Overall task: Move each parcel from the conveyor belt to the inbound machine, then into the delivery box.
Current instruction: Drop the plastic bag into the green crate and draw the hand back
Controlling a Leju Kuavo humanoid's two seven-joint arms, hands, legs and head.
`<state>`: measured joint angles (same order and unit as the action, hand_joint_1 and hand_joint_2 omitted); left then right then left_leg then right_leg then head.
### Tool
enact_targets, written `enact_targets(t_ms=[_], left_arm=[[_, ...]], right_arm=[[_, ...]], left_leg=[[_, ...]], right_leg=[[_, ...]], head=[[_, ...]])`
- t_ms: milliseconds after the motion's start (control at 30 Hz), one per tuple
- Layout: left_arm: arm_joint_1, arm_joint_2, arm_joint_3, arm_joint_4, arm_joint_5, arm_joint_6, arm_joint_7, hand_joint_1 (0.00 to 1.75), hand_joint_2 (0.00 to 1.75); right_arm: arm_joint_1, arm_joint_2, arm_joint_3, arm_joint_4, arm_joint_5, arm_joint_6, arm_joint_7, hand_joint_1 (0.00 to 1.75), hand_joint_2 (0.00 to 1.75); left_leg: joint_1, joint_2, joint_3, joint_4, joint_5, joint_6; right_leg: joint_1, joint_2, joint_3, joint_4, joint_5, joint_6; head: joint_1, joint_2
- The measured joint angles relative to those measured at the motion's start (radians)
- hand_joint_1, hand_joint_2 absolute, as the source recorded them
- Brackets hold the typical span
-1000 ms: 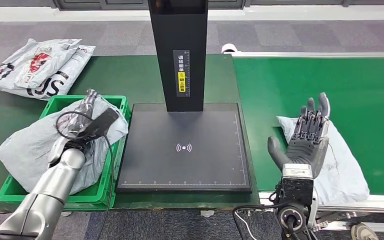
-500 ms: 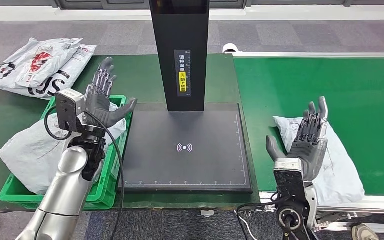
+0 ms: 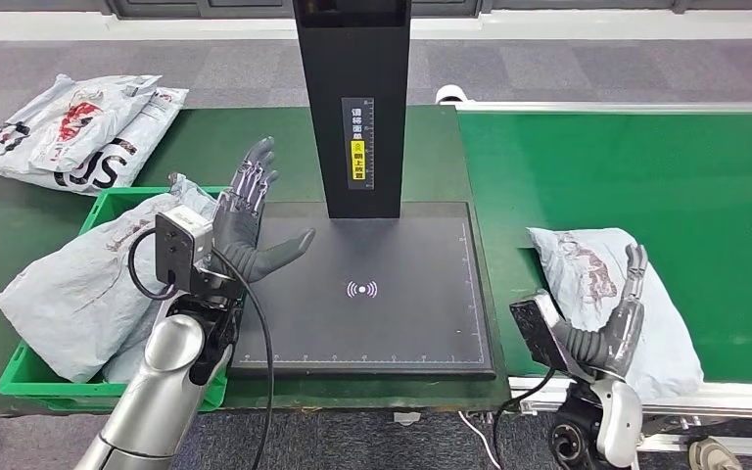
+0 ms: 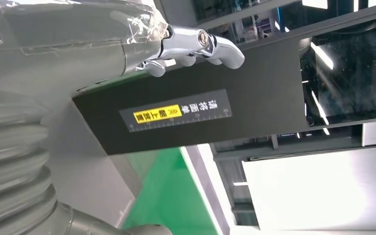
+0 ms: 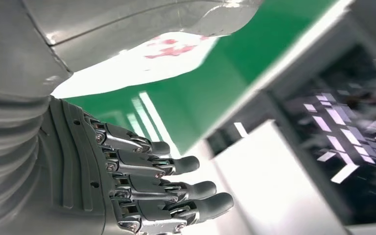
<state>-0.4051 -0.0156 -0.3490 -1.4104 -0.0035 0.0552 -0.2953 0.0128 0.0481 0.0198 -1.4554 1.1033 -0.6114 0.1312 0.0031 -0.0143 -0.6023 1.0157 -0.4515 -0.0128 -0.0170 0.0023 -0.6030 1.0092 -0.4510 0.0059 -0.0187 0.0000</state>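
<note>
Right robot hand (image 3: pixel 615 318), fingers apart and empty, sat at the near-left edge of your grey parcel (image 3: pixel 612 294) on the conveyor belt (image 3: pixel 646 166), whose long axis ran near-right; left robot hand (image 3: pixel 245 220) hovered open, well apart.

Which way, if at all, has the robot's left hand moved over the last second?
Yes. The left hand has risen from the green crate and moved toward the black scanner pad.
</note>
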Motion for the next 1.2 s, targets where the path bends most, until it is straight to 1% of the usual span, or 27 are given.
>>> enact_targets(t_ms=[67,267,367,500,633,933,1133,1167,1200], left_arm=[[0.002,-0.005,-0.002,-0.003,0.000,0.000,0.003,0.00,1.75],[0.006,-0.019,-0.008,-0.019,-0.031,0.006,0.013,0.00,1.75],[0.008,-0.024,-0.008,-0.023,-0.039,0.010,0.014,0.00,1.75],[0.010,-0.026,-0.008,-0.023,-0.041,0.011,0.014,0.00,1.75],[0.014,-0.032,-0.008,-0.025,-0.048,0.011,0.014,0.00,1.75],[0.032,-0.039,-0.008,-0.056,-0.064,0.011,0.013,0.00,1.75],[0.061,-0.039,-0.008,-0.086,-0.080,0.016,0.014,0.00,1.75],[0.064,-0.039,-0.008,-0.090,-0.081,0.017,0.014,0.00,1.75],[0.067,-0.039,-0.008,-0.093,-0.081,0.018,0.014,0.00,1.75]], right_arm=[[0.006,0.006,-0.032,0.017,0.042,0.029,0.029,0.00,1.75],[0.021,0.025,-0.129,0.080,0.221,0.183,0.174,0.00,1.75],[0.024,0.029,-0.170,0.119,0.280,0.220,0.217,0.00,1.75],[0.024,0.030,-0.196,0.155,0.306,0.232,0.230,0.00,1.75],[0.014,0.030,-0.221,0.200,0.354,0.252,0.268,0.00,1.75],[-0.061,0.010,-0.301,0.406,0.404,0.267,0.303,0.00,1.75],[-0.146,-0.025,-0.331,0.588,0.428,0.229,0.309,0.00,1.75],[-0.156,-0.028,-0.332,0.608,0.429,0.227,0.309,0.08,1.75],[-0.164,-0.031,-0.334,0.626,0.429,0.226,0.309,0.51,1.75]], left_leg=[[0.000,0.000,0.000,0.000,0.000,0.000],[0.000,0.001,0.000,0.000,0.000,-0.001],[0.001,0.001,0.000,0.000,0.000,-0.001],[0.000,0.002,0.000,0.000,0.000,-0.001],[0.000,0.002,0.000,0.000,0.000,-0.001],[0.000,0.003,0.001,0.000,0.000,-0.001],[0.000,0.003,0.001,0.000,0.000,-0.001],[0.000,0.003,0.001,0.000,0.000,-0.001],[0.000,0.003,0.001,0.000,0.000,-0.001]], right_leg=[[0.000,0.001,0.000,0.000,0.000,0.000],[0.001,0.001,0.000,0.000,0.000,0.000],[0.001,0.001,0.000,0.000,0.000,0.000],[0.000,0.001,0.000,0.000,0.000,0.000],[0.000,0.001,0.000,0.000,0.000,0.000],[0.000,0.002,0.000,0.000,0.000,0.000],[0.000,0.002,0.000,0.000,0.000,0.000],[0.000,0.002,0.000,0.000,0.000,0.000],[0.000,0.002,0.000,0.000,0.000,0.000]], head=[[0.000,0.000],[0.000,0.000],[0.000,0.000],[0.000,0.000],[0.000,0.000],[0.000,0.000],[0.000,0.000],[0.000,0.000],[0.000,0.000]])
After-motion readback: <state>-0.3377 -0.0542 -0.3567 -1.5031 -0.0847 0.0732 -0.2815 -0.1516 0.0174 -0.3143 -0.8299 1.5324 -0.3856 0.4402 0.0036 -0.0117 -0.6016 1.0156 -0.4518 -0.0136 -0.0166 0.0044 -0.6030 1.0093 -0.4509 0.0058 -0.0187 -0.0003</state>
